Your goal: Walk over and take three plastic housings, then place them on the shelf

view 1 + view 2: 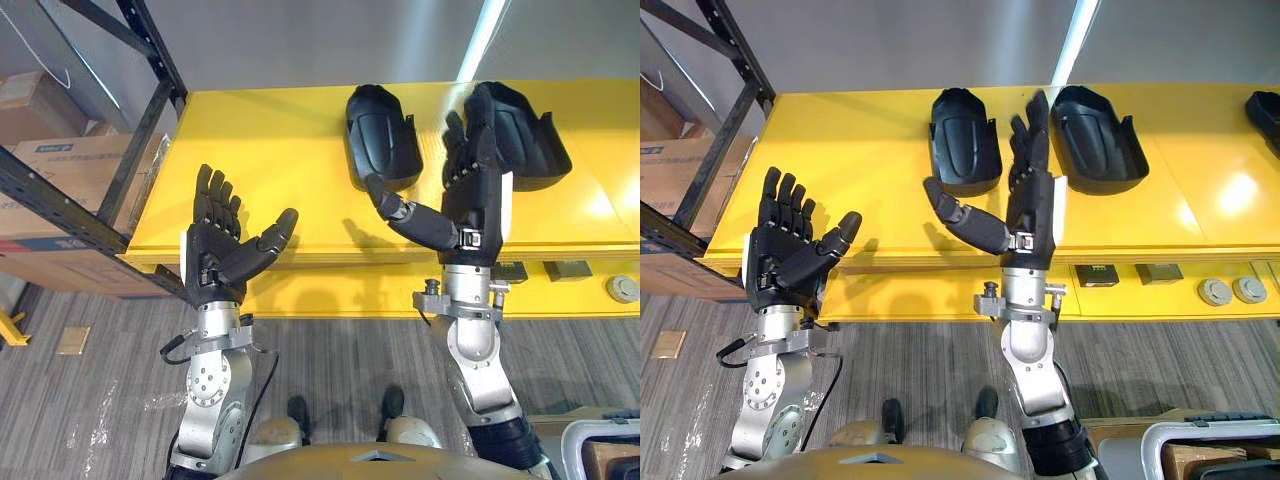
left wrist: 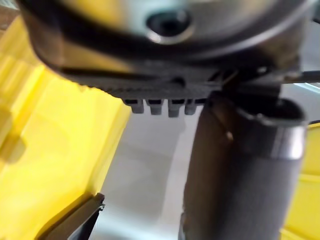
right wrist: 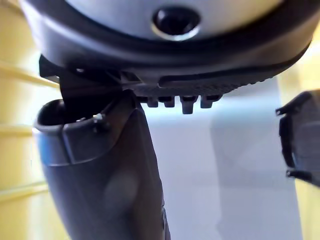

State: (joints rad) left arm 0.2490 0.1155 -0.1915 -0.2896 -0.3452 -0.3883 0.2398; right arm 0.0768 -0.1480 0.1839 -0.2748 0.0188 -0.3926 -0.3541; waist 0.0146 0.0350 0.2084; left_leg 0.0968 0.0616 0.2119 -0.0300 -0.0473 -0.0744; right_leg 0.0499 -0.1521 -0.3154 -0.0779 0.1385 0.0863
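We see black scoop-shaped housings on the yellow table: left housing, right housing, and a third housing cut off at the edge. Right hand, fingers straight and thumb out, is up between the first two, contact unclear. Left hand, spread and empty, is well left of them.

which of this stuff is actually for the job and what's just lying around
For the job: left housing, middle housing, far-right housing, all on the yellow table; black shelf rack; open left hand, open right hand.
Lying about: cardboard boxes by the rack; small dark blocks and grey discs under the table's front edge.
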